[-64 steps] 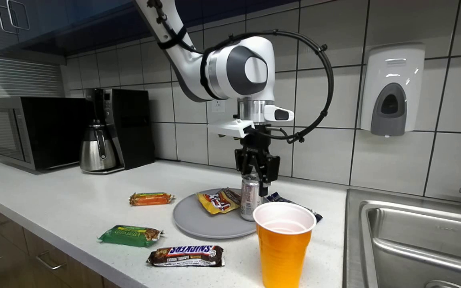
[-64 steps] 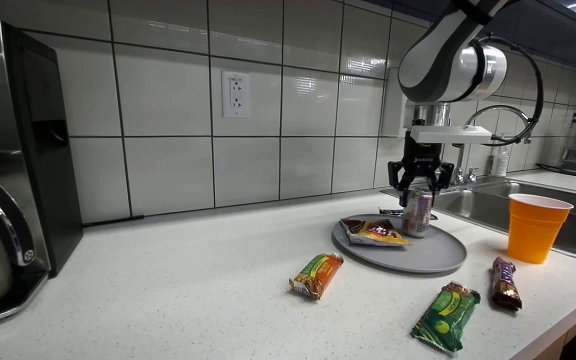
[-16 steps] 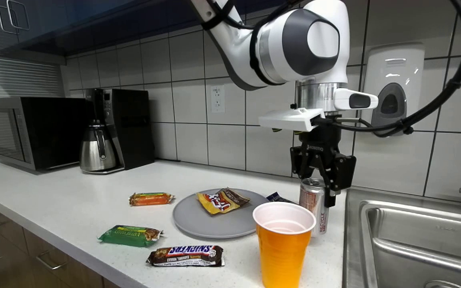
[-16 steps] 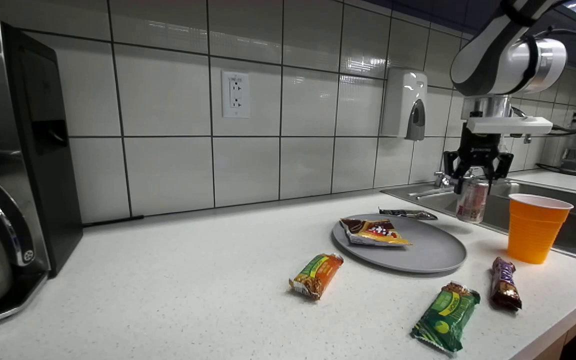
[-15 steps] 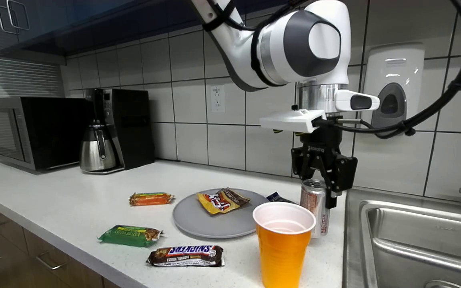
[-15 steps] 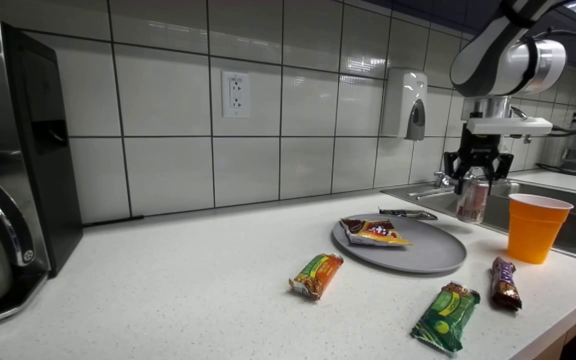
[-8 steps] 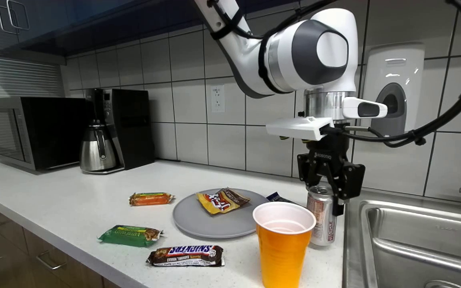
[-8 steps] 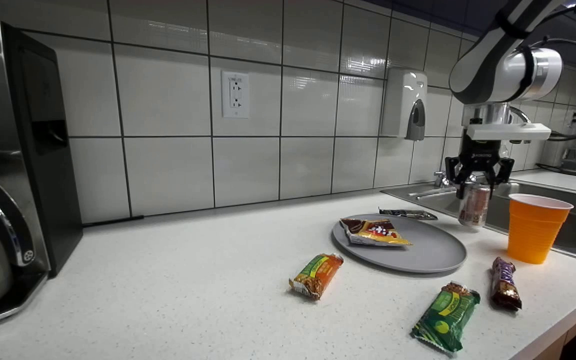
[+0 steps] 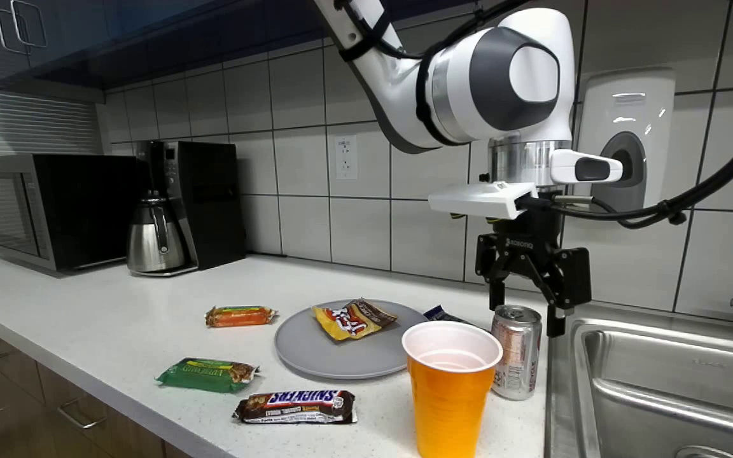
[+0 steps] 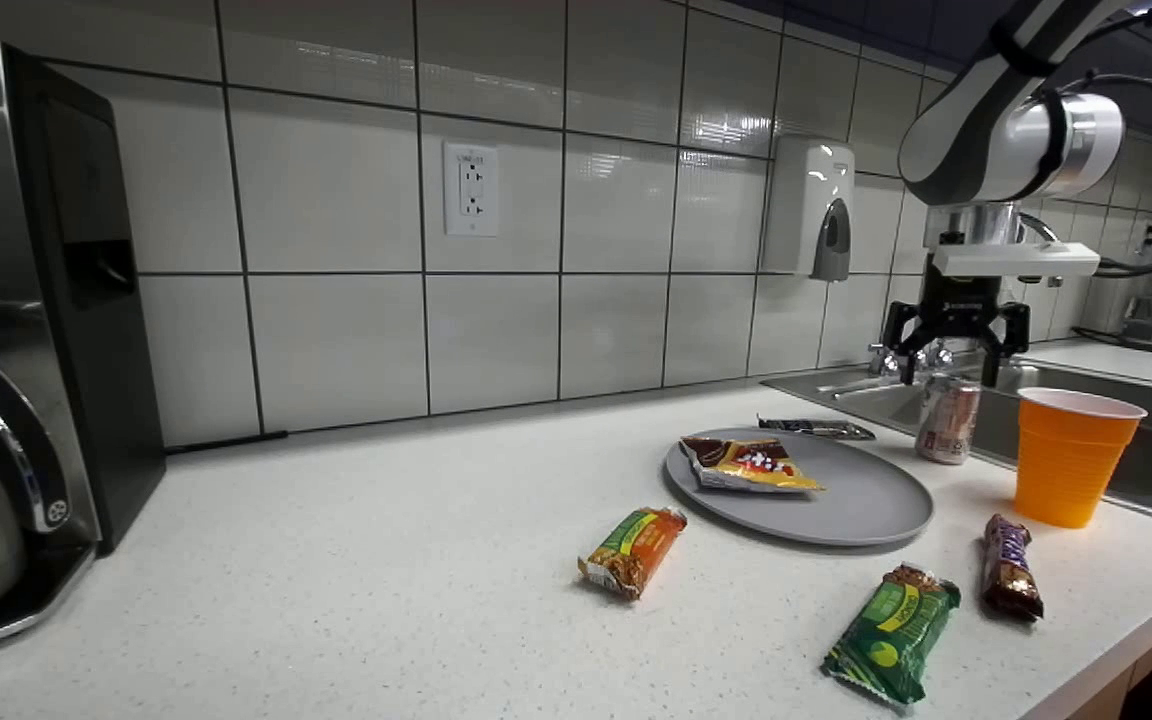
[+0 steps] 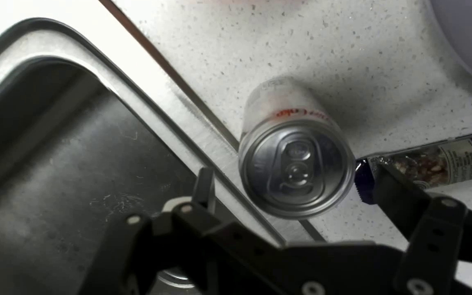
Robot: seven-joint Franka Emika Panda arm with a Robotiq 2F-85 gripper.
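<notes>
Here the gripper [image 10: 949,372] hangs right at the top of the silver can [image 9: 516,359], spread wide and touching neither side, while the can stands upright on the white counter [image 9: 118,305], just beside the sink [image 9: 561,407], orange cup [image 9: 452,407] and gray plate [image 9: 312,356] nearby!

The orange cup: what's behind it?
In an exterior view, the silver can, gray plate and a dark wrapped bar show partly behind the cup. Their covered parts can't be seen there.
</notes>
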